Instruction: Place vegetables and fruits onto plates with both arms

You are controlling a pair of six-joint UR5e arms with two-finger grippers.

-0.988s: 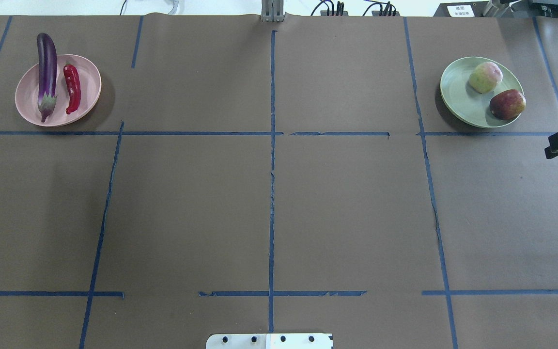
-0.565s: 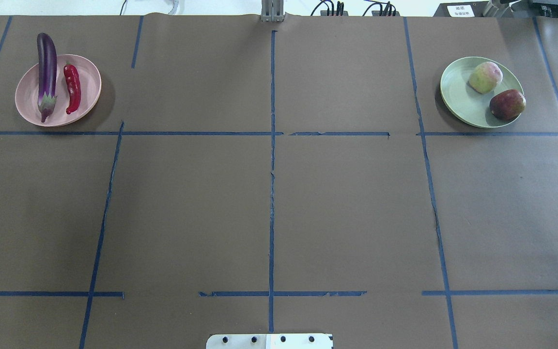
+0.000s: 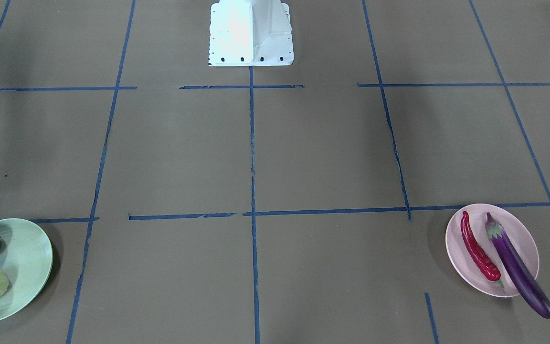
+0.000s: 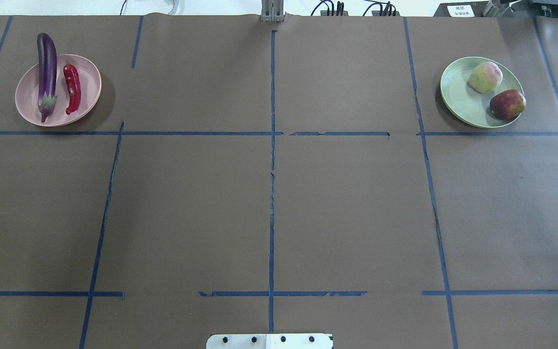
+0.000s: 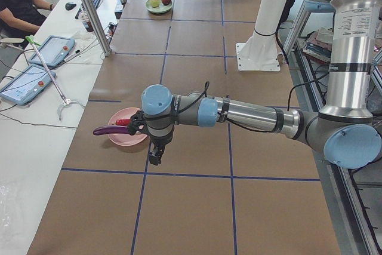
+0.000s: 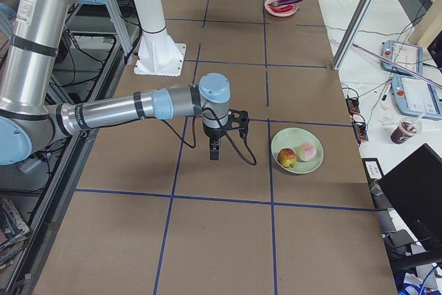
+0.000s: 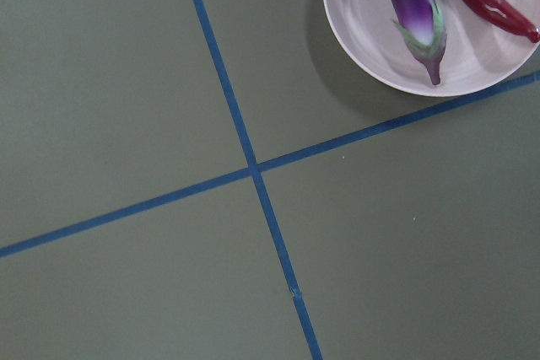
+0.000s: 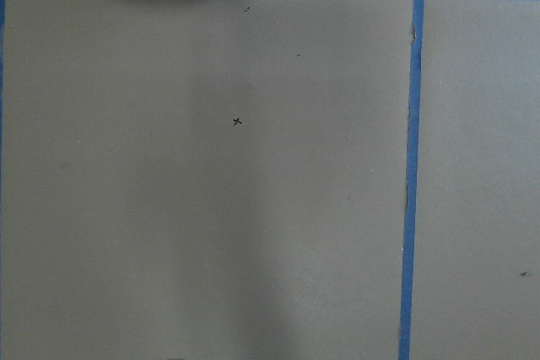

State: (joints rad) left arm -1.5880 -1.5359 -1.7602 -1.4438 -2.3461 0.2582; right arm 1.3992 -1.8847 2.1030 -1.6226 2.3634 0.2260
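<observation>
The purple eggplant (image 4: 46, 72) and red chili pepper (image 4: 72, 89) lie on the pink plate (image 4: 87, 80) at the far left. The eggplant's far end overhangs the rim. The pale green fruit (image 4: 485, 77) and the red fruit (image 4: 506, 104) sit on the mint green plate (image 4: 458, 97) at the far right. Neither gripper shows overhead. My left gripper (image 5: 155, 156) hangs above the table beside the pink plate (image 5: 128, 135). My right gripper (image 6: 214, 151) hangs beside the green plate (image 6: 293, 139). Both are open.
The white base block (image 3: 251, 33) stands at the table's near middle edge. Blue tape lines (image 4: 271, 169) divide the brown table cover. Operators' tablets (image 5: 27, 76) and cables lie on the white side table beyond the far edge.
The black tips of both grippers, seen at the left and right edges of the overhead view a second ago, have moved out of that view. The plates and produce have not moved.
</observation>
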